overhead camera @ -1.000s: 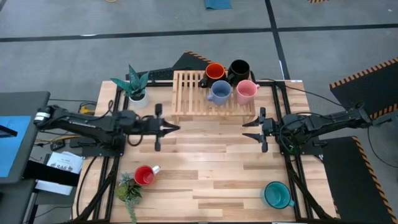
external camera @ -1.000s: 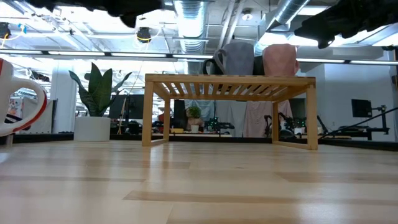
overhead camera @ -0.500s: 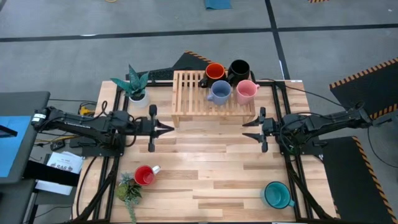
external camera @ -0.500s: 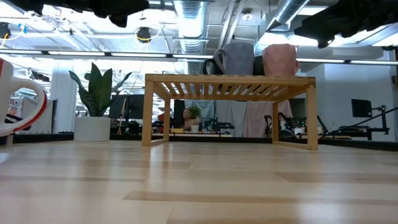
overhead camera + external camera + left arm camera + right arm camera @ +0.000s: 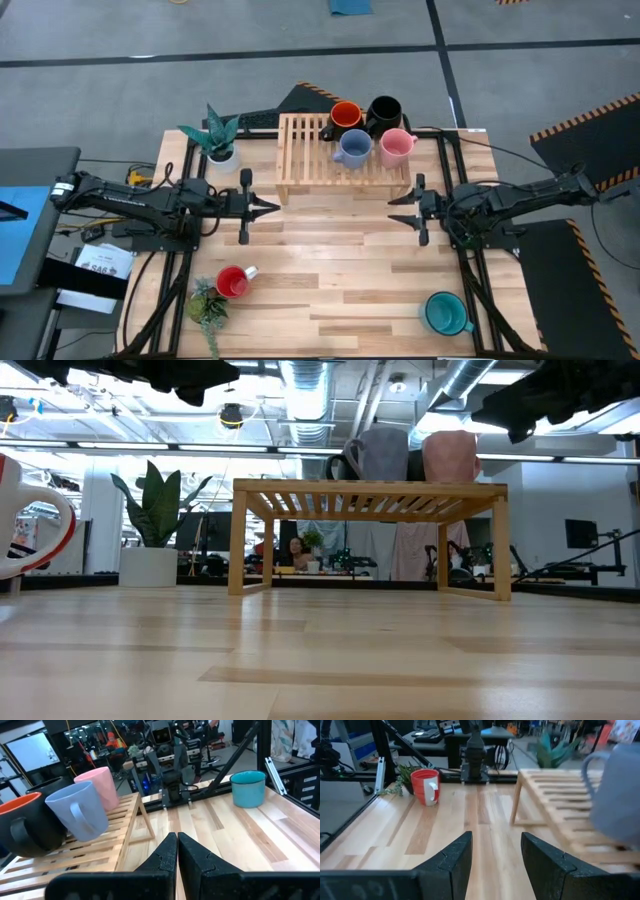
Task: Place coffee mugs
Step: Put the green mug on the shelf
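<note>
Mugs on pale slatted wooden rack [image 5: 343,152]: orange mug [image 5: 345,115]; black mug [image 5: 384,110]; pale blue mug [image 5: 352,149]; pink mug [image 5: 396,146]; off rack: red mug [image 5: 233,282], teal mug [image 5: 443,313]; light striped wood table [image 5: 330,280]; grippers black.

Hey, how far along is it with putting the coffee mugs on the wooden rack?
Done: four mugs sit on the wooden rack: orange mug, black mug, pale blue mug, pink mug.
In hand: nothing. The left gripper, shut, and the right gripper, open, hover empty over the table's middle.
Left: the red mug and teal mug stand on the table.
</note>
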`<action>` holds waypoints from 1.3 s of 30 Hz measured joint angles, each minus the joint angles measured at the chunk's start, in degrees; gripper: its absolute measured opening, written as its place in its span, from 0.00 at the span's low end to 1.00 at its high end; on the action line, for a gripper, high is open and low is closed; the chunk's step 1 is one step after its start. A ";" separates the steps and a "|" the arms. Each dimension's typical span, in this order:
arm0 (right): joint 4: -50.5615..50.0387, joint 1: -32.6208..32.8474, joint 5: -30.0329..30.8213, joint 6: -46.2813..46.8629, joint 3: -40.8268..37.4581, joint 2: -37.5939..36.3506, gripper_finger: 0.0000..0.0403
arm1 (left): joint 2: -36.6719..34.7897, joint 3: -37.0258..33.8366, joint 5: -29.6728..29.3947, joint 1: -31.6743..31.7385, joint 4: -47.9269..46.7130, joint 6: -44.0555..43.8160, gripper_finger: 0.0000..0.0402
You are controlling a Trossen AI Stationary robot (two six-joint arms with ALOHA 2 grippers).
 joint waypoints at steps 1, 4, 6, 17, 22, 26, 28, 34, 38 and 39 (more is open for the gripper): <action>0.14 0.00 -0.75 1.43 0.00 0.61 0.48 | 0.00 0.00 0.00 0.00 0.01 0.04 0.00; 1.42 0.00 -1.00 4.93 0.00 2.40 0.48 | 0.00 0.00 -0.01 0.00 0.02 0.15 0.00; 2.04 -0.11 -0.74 5.01 0.00 3.37 0.48 | 0.00 0.00 -0.03 0.00 0.02 0.85 0.00; -19.61 4.65 -8.44 23.53 13.75 11.60 0.48 | 0.00 0.00 -0.05 0.00 -0.27 2.33 0.00; -36.90 11.35 -15.73 44.22 21.78 16.69 0.48 | 0.00 0.02 -0.03 0.02 -0.41 2.10 0.00; -41.73 18.22 -20.23 60.20 23.98 19.99 0.48 | 0.00 0.02 -0.03 0.02 -0.66 2.11 0.00; -42.25 21.75 -21.00 66.43 23.98 21.50 0.48 | 0.00 0.02 -0.03 0.00 -0.90 2.60 0.00; -42.54 31.56 -22.18 75.41 23.98 27.46 0.48 | 0.00 0.02 -0.03 0.02 -1.00 3.96 0.00; -42.53 35.44 -24.55 74.48 23.98 31.13 0.48 | 0.00 0.02 -0.05 0.02 -0.88 5.88 0.00; -42.52 35.79 -24.78 73.77 23.98 31.86 0.48 | 0.00 0.02 -0.05 0.02 -0.83 6.16 0.00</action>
